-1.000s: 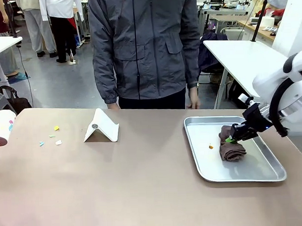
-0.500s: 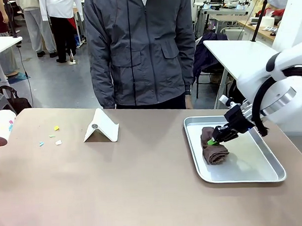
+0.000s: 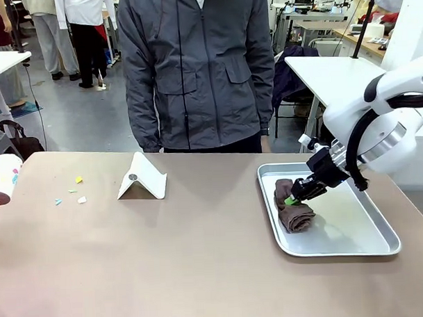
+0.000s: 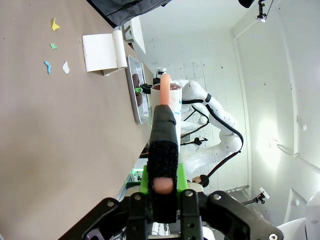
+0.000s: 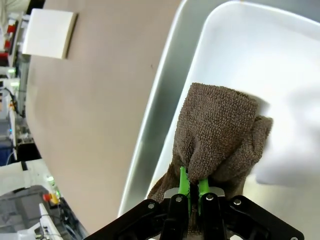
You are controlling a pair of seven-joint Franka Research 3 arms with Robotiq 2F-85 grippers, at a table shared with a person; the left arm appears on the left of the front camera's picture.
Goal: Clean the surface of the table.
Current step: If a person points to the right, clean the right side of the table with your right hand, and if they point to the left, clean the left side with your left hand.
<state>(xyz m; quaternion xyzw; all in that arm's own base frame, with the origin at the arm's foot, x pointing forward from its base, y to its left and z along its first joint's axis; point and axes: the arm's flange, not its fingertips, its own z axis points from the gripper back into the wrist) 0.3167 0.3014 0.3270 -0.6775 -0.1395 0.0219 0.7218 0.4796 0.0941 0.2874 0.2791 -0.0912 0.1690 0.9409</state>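
The brownish-tan table (image 3: 187, 257) carries a few coloured paper scraps (image 3: 79, 180) at its far left, also seen as scraps (image 4: 53, 46) in the left wrist view. My right gripper (image 3: 293, 199) is shut on a brown terry cloth (image 3: 295, 215) at the left end of a metal tray (image 3: 340, 251). From the right wrist, the gripper (image 5: 192, 192) pinches the cloth (image 5: 220, 130) inside the tray's rim (image 5: 165, 100). My left gripper (image 4: 161, 175) is shut on a black handle (image 4: 162, 130) with a pinkish tip.
A white folded card stand (image 3: 141, 178) sits left of centre near the far edge. A white roll with pink print (image 3: 0, 178) pokes in at the left edge. A person in a grey jacket (image 3: 194, 69) stands at the far side, hands down.
My right gripper has dragged the brown cloth from the tray's middle to its left end. A small orange bit on the tray floor no longer shows. The person shifted slightly left.
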